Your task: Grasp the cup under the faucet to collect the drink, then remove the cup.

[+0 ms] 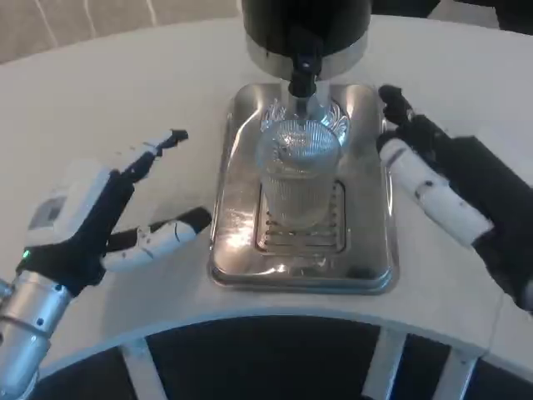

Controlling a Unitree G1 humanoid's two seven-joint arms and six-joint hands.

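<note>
A clear ribbed glass cup point(298, 171) stands upright on the silver drip tray point(241, 250), directly below the black faucet point(303, 73) of the dark dispenser point(305, 25). My left hand point(108, 208) hovers left of the tray, fingers spread apart, holding nothing and not touching the cup. My right hand point(433, 179) is at the tray's right edge, its fingers spread well above the table and not touching the cup.
The drip tray has a slotted grate point(329, 237) beneath the cup. The white table point(108, 100) curves toward me, with its front edge point(275, 321) just below the tray. Bare tabletop lies on both sides of the tray.
</note>
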